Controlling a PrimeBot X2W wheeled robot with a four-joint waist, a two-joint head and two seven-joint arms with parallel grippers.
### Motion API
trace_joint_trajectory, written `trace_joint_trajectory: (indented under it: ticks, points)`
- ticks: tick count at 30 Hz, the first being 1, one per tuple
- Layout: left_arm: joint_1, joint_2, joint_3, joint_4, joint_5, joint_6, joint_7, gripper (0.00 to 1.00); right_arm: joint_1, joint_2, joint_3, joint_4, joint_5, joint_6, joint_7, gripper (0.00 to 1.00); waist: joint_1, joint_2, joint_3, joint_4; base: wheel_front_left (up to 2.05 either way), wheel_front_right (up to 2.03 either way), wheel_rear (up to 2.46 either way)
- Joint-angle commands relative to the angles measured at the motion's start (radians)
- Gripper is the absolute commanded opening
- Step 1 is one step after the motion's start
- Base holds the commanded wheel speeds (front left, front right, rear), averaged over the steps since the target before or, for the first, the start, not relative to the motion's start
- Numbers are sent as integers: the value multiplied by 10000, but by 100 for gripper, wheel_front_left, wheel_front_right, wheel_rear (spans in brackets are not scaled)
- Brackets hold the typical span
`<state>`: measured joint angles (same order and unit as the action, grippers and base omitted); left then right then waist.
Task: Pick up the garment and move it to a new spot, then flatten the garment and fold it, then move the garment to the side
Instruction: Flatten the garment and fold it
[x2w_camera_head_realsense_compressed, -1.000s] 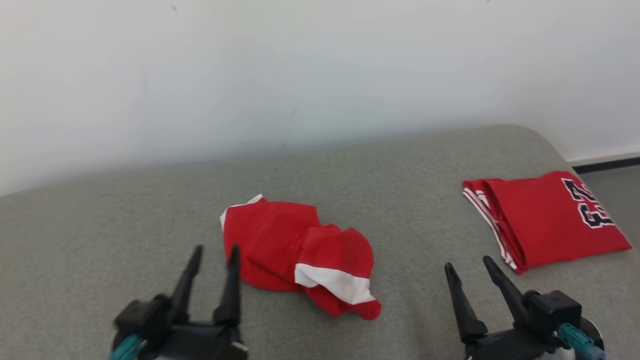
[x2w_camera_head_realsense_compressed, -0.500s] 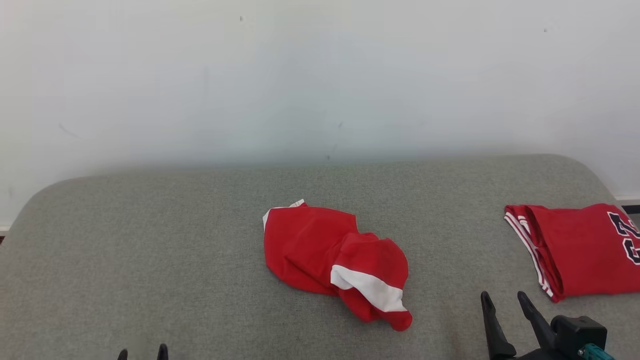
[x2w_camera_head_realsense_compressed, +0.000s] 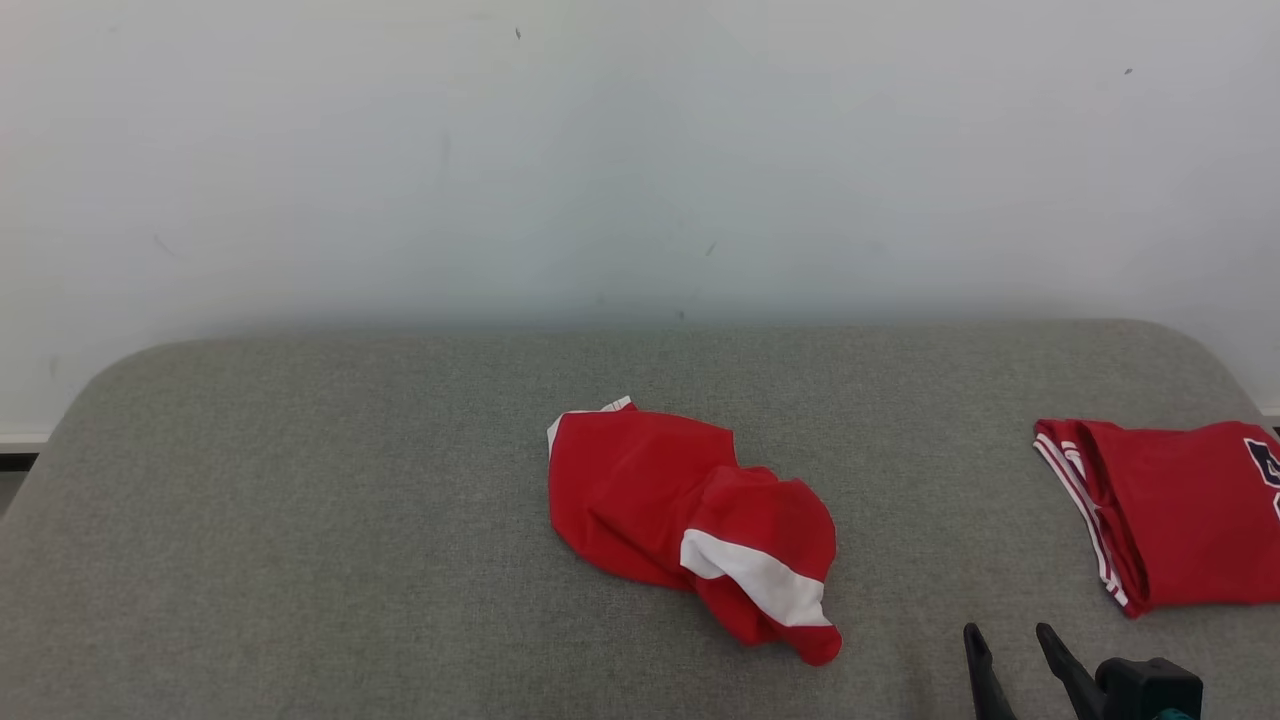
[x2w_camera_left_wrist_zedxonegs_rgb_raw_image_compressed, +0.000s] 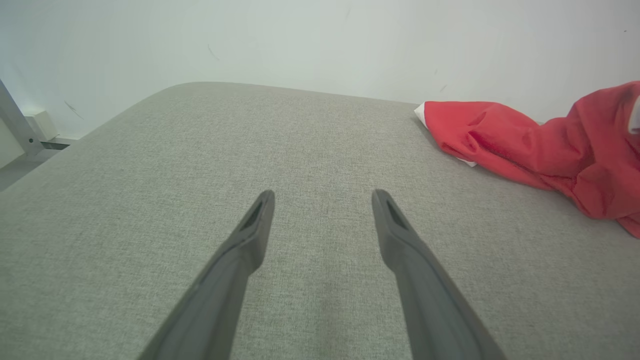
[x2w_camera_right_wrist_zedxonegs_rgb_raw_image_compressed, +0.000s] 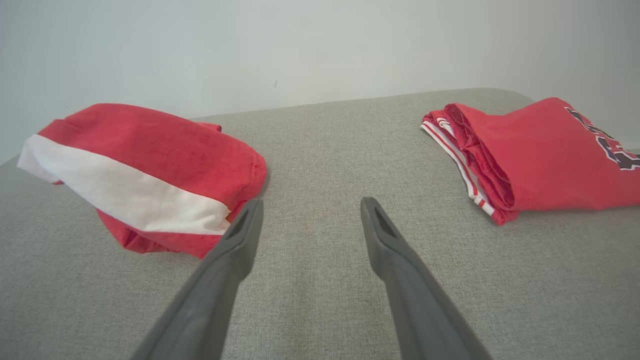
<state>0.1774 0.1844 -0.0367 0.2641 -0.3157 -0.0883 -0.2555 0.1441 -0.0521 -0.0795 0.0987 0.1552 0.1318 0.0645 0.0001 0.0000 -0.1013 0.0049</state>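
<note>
Head view gives you a crumpled garment that looks limp and light; both jaws spread empty, so pinch its white-banded hump.

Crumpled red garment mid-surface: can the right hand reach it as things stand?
Probably yes. The right hand is open, and the crumpled red garment lies close beside it on the grey padded surface, nothing between; the folded red jersey sits clear.
</note>
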Motion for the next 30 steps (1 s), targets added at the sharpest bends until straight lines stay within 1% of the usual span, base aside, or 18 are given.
trace_joint_trajectory:
  ticks: [1,16,20,24,27,28,30]
  points:
    - [-126,17,-26,42,-85,-34,-72,100,-36,16,19,-42,-62,-18,-25,100,-1,0,11,-29,0,0,0]
    - [-221,-93,14,122,-83,-57,-98,100,-149,28,193,-81,-54,-18,-81,100,-1,0,87,-218,0,0,0]
    - [-473,-310,155,215,-515,-135,-87,100,-192,25,288,-144,-102,-18,-14,100,-1,0,169,-384,0,0,0]
    - [-1257,-301,-127,719,-882,-260,526,100,-279,24,384,-244,-140,-18,56,100,-1,0,389,-661,0,0,0]
    - [-2229,-330,-464,1478,-1237,-363,1262,100,-371,-15,455,-321,-162,-18,127,100,-1,0,611,-910,0,0,0]
    - [-2576,-425,-567,1765,-1475,-344,1549,100,-389,-41,460,-348,-157,-18,139,100,-1,0,695,-1005,0,0,0]
    - [-3286,-451,-822,2313,-1590,-387,2050,100,-444,-99,551,-396,-153,-18,197,100,-1,0,868,-1250,0,0,0]
